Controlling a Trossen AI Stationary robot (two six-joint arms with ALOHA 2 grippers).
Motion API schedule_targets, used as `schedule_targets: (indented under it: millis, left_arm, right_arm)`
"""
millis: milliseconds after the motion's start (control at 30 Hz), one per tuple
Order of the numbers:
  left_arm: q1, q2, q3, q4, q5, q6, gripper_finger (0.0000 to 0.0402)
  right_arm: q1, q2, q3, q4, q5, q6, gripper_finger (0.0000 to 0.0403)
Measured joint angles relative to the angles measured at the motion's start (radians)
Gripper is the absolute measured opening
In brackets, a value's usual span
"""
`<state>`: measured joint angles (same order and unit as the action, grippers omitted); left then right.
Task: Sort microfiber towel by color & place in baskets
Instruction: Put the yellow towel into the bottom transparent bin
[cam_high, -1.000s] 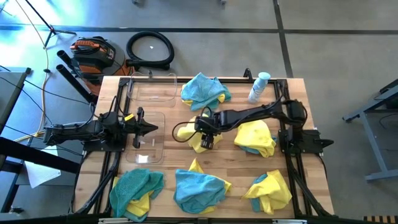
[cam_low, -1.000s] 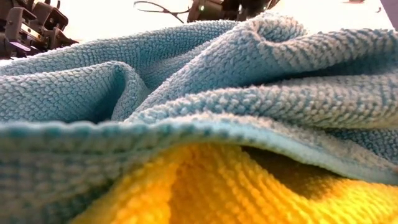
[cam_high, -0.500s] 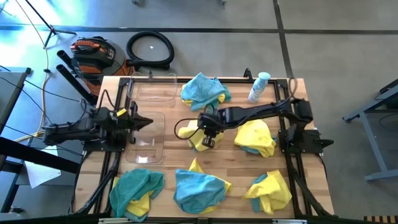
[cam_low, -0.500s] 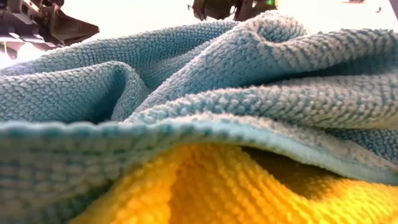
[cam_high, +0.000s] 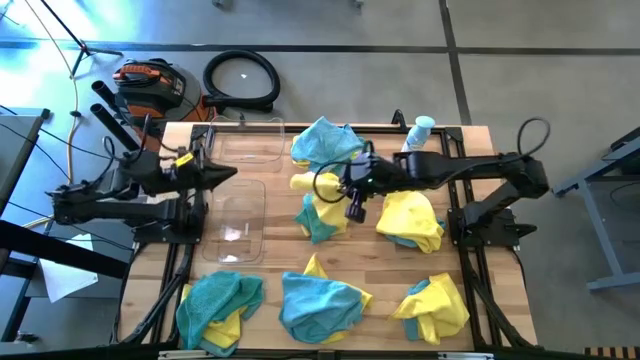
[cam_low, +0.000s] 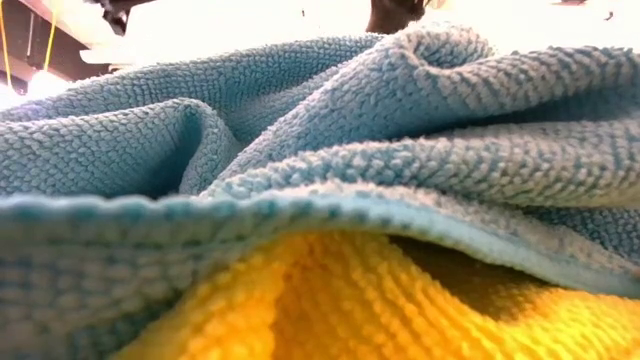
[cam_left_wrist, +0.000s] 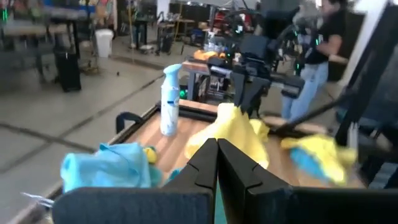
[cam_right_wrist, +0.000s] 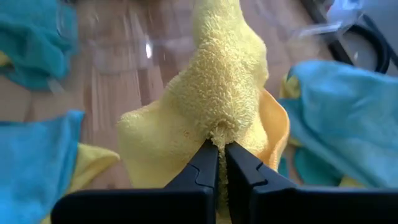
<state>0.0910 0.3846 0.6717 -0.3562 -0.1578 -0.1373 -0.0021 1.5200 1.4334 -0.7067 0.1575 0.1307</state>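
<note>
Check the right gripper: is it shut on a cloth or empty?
Shut on one. In the right wrist view, the right gripper pinches a fold of the yellow towel; the high view shows it bunched beside the gripper.

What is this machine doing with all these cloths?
It is sorting fuzzy cloths by colour into two clear bins. The right hand has pinched a yellow cloth and holds it lifted above the middle of the table, over a teal cloth. The left hand is shut on nothing and hangs over the bins, both of which look empty. Mixed yellow and teal piles lie around the table, beside a spray bottle.
</note>
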Motion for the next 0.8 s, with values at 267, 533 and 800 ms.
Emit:
schedule_targets:
  millis: [267, 533, 800]
  left_arm:
    - [0.0, 0.256, 0.175, 0.025, 0.018, -0.205, 0.0001]
    - [0.001, 0.388, 0.206, 0.017, 0.014, -0.195, 0.0039]
    - [0.004, 0.346, 0.206, 0.014, 0.015, -0.119, 0.013]
  right_arm:
    - [-0.004, -0.01, 0.0, 0.126, -0.014, -0.084, 0.0003]
    - [-0.011, 0.018, 0.0, 0.342, -0.062, -0.082, 0.0003]
    - [-0.009, 0.144, 0.001, 0.66, -0.115, -0.07, 0.0002]
